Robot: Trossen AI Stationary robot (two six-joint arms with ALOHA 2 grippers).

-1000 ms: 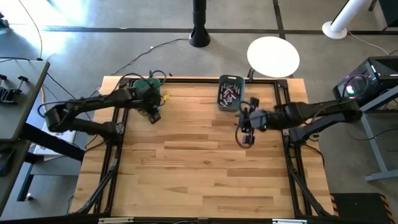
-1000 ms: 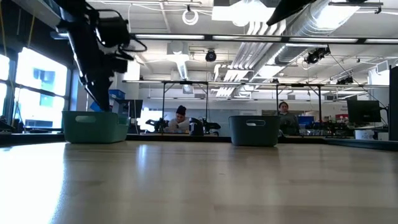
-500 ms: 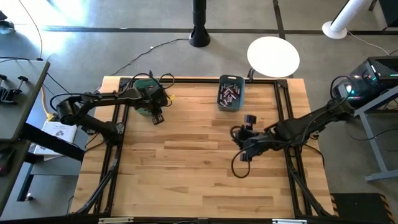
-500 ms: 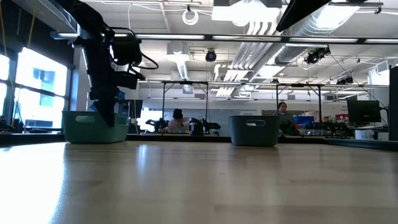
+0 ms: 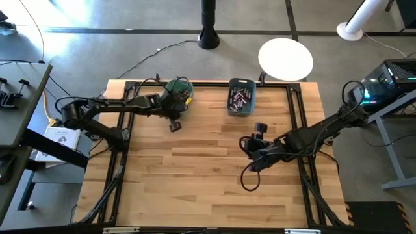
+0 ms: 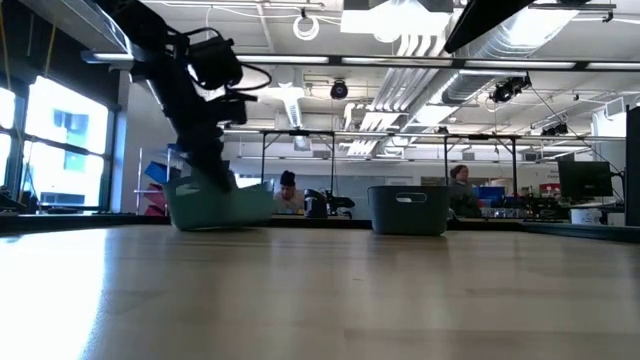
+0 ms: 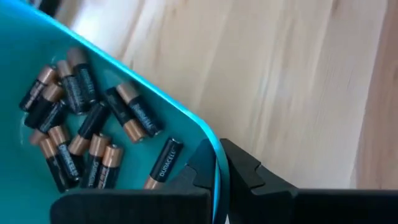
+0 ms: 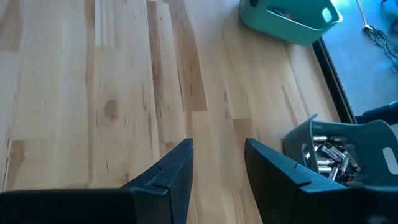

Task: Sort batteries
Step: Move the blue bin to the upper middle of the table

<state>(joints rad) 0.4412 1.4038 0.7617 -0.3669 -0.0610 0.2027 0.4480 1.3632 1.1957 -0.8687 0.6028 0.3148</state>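
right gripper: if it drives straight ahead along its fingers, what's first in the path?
Probably nothing soon. The right gripper, open and empty, points across bare table. The green bin and grey bin of batteries sit off to one side of that line, though depth is unclear.

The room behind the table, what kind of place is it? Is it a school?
Probably a robotics lab or workshop, not a school. Bare ducts run along the ceiling, a monitor stands at the right, and people sit at long benches far behind the table.

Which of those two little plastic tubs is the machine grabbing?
Look along the wooden table's far edge. The teal rectangular plastic bin near its left corner, pinched at its rim by the left gripper, holds copper-topped black batteries; the grey bin holds silvery ones.
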